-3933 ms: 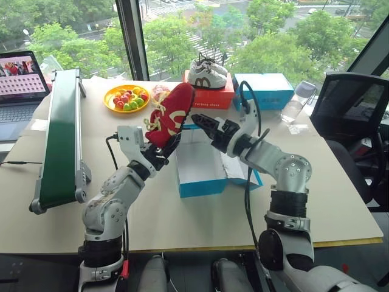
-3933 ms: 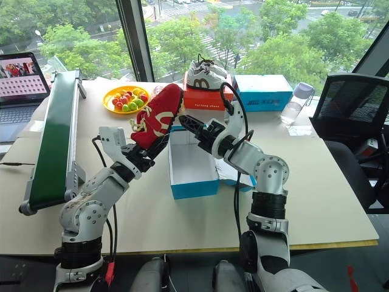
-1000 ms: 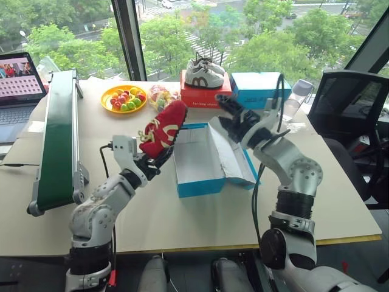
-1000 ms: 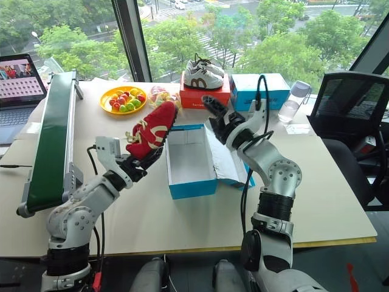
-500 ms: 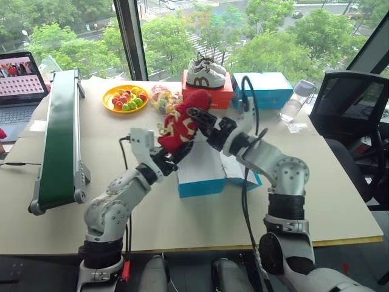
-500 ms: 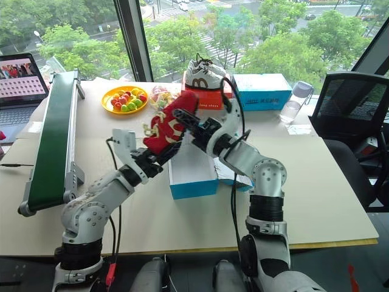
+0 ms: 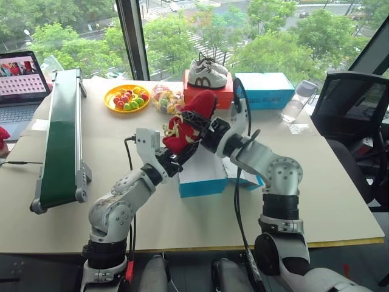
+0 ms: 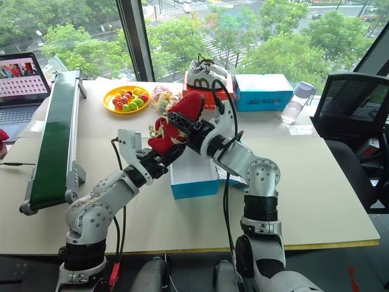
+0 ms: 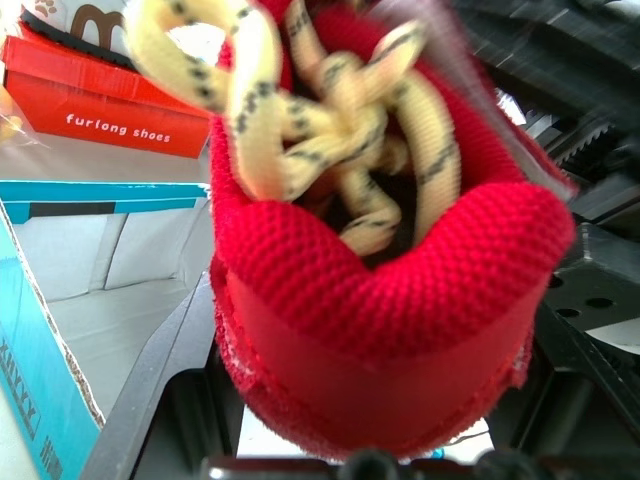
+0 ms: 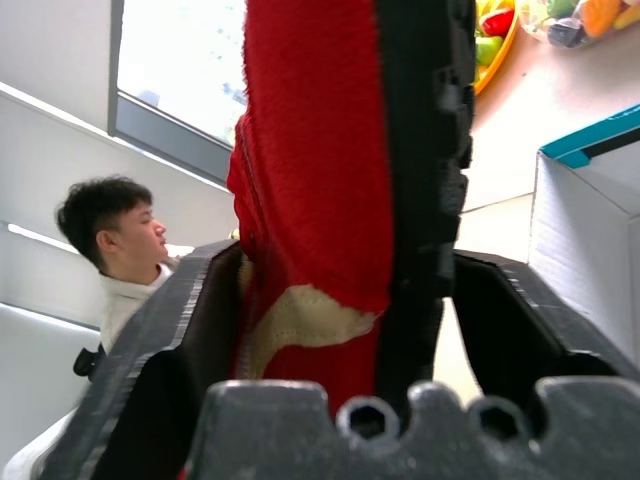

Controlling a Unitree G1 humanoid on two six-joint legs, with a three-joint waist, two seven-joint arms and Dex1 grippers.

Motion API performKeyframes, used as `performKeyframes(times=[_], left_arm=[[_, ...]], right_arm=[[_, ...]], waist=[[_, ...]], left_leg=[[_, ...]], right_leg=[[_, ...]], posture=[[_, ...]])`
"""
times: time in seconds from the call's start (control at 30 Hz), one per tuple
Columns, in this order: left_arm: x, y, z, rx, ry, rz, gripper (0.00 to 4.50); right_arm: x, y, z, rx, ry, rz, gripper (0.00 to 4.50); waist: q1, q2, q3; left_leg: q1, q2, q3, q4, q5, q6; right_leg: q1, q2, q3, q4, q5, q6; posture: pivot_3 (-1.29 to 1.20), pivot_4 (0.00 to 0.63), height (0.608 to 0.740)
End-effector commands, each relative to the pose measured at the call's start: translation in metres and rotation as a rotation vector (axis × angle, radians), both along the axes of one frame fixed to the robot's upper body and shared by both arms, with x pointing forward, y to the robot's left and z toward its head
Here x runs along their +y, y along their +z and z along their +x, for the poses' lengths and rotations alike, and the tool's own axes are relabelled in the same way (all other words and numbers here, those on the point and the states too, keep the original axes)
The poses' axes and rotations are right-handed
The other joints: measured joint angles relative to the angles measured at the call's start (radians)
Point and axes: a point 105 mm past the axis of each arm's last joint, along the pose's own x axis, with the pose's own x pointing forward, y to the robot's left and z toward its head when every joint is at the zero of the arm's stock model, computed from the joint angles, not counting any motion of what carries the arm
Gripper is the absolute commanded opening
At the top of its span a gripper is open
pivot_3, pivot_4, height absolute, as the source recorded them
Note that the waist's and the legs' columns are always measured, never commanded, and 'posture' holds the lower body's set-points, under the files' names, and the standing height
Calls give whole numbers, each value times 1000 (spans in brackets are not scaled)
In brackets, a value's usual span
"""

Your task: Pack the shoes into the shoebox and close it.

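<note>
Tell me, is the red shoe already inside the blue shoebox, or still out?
Out. The red shoe is held in the air between the left gripper and right gripper, above the open shoebox.

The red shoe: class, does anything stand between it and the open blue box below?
Nothing visible does. The red shoe is held above the open shoebox by the left hand and right hand; the box's white inside shows bare.

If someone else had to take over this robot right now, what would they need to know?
Left gripper: shut on the red shoe's heel, holding it above the open shoebox.
Right gripper: its fingers straddle the same shoe's toe end, not clearly clamped.
Done: one shoe lifted, box open.
Left: get this shoe into the box, find and pack its mate, close the lid.
</note>
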Motion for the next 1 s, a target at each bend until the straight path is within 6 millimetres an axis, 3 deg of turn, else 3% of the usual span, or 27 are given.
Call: performKeyframes(times=[0.03, 0.2, 0.23, 0.33, 0.47, 0.67, 0.83, 1.0], left_arm=[[-9, 12, -6, -58, -31, 4, 2492], [-8, 8, -6, -67, -23, 35, 2492], [-8, 8, -7, -74, -32, 44, 3474], [-9, -1, -9, -89, -36, 145, 4427], [12, -14, -9, -102, -1, 259, 4485], [38, -19, -11, -115, 37, 339, 4485], [37, -19, -13, -128, 40, 340, 4485], [33, -18, -14, -136, 46, 314, 4485]], right_arm=[[0, 18, -1, -66, -3, 20, 2139], [-5, 21, 3, -83, -41, 9, 2139], [-7, 22, 5, -84, -58, 11, 2070], [-19, 26, 14, -95, -135, 3, 2070], [-38, 33, 32, -205, -230, -248, 2070], [-20, -3, 31, -171, 50, -636, 2070], [-19, -21, 30, -121, 179, -780, 2070], [-27, -43, 41, -86, 180, -926, 2070]], waist=[[0, 0, 0], [0, 0, 0], [0, 0, 0], [1, 0, 0], [-1, 1, 1], [-11, 3, 1], [-4, 3, 2], [5, 3, 2]], left_leg=[[0, 0, 0, 0, 0, 0], [0, 0, 0, 0, 0, 0], [0, 0, 0, 0, 0, 0], [0, 0, 0, 0, 0, 0], [0, 0, 0, 0, 0, 0], [0, 0, 1, -3, 0, 0], [-1, 0, 1, -2, 0, 0], [-6, 0, 1, 1, 0, 0]], right_leg=[[0, 0, 0, 0, 0, 0], [0, 0, 0, 0, 0, 0], [0, 0, 0, 0, 0, 0], [0, 0, 0, 0, 0, 0], [-1, 0, 0, 0, 0, 0], [-4, 0, 2, 0, -1, -1], [-4, 0, 2, 0, -1, -1], [-8, 0, 1, 1, 0, 0]], posture=[[0, 150, 731], [0, 150, 731], [0, 150, 731], [0, 150, 731], [0, 150, 731], [0, 150, 731], [0, 150, 731], [0, 150, 731]])
